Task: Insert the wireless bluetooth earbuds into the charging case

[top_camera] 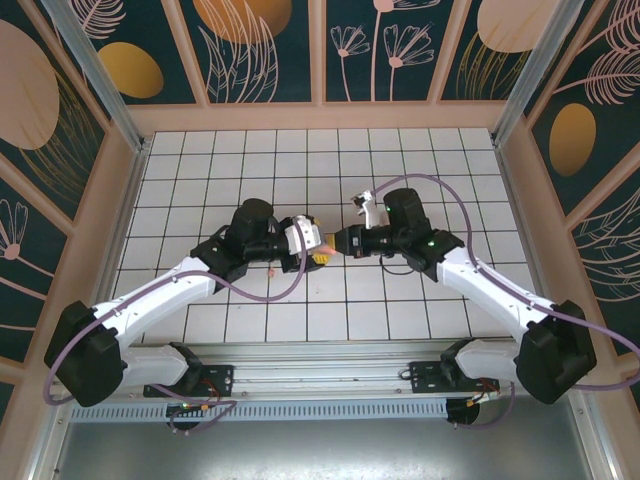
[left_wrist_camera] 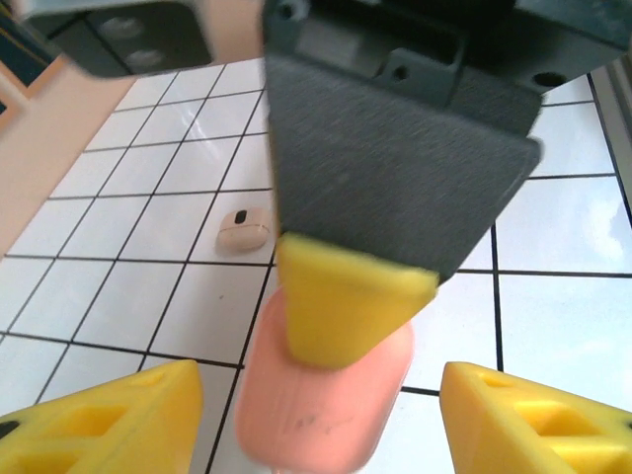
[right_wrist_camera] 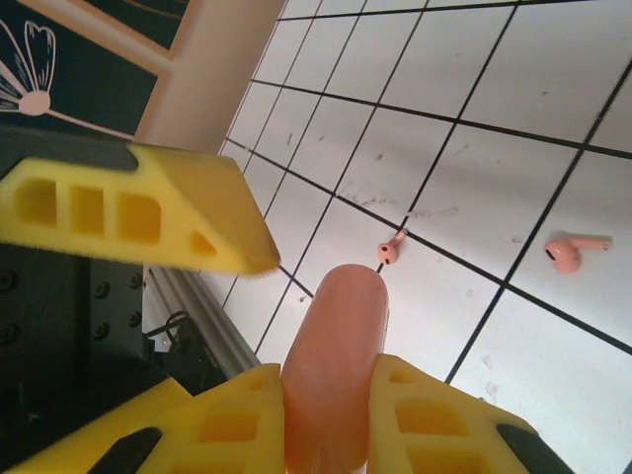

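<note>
Yellow fingers (right_wrist_camera: pixel 434 415) of the right hand (right_wrist_camera: pixel 328 367) are clenched on the flat faces of the salmon-pink charging case (right_wrist_camera: pixel 336 306), whose rounded edge faces the wrist camera. The left hand (left_wrist_camera: pixel 321 373) is released, its yellow tips spread either side of the case without touching it. Beyond, on the white tiled counter (right_wrist_camera: pixel 474 148), a pink earbud (right_wrist_camera: pixel 391 249) lies near the case and a second earbud (right_wrist_camera: pixel 573 250) well apart. A pale oval bit (left_wrist_camera: pixel 244 229) lies farther off.

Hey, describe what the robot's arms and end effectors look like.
Left arm and right arm: white links, black joints, a looping lilac cable each. Left end effector and right end effector: dark bodies, blocky yellow fingers with cut-outs.
</note>
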Tool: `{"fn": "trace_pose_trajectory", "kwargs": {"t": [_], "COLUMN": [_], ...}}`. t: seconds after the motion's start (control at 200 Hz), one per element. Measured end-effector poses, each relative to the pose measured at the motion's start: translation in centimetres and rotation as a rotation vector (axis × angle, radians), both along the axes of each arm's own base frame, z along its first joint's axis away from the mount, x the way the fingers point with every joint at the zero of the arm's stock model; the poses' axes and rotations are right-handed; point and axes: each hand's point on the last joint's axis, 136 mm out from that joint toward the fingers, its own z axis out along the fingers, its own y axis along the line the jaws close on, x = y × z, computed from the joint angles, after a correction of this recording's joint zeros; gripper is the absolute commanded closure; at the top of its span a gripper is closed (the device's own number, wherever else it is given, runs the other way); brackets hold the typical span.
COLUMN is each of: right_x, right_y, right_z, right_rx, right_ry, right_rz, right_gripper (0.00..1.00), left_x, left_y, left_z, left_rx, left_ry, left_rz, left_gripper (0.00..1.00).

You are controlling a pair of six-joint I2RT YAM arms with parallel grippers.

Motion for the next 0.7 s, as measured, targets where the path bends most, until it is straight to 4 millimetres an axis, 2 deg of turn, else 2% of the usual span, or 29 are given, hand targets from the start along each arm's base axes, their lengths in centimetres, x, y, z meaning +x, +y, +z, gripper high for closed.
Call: {"fn": "trace_pose_trajectory", "kwargs": {"t": [0.205,0.4,0.701], "right_x": [-0.5,0.8,2.6], "right_y": [-1.3,-1.8,-2.8], "right_z": [0.0,2.4,3.7], "right_rx": [0.036,0.099,0.133], "right_ry": [-0.002,-0.084,-0.161], "right_rz": [-0.051,-0.081,-0.107], "right_gripper": [0.83,0.84,0.84], "left_x": [0.8,1.5,2.0], "left_y": [2.1,3.4,5.1], "left_z": [0.2,1.6,2.4], "left_rx": [-0.105,-0.226,-0.390], "left_ry": [0.099,0.166,0.270], "left_rz": [0.071,0.092,0.092], "left_gripper": [0.36,0.38,0.39]}}
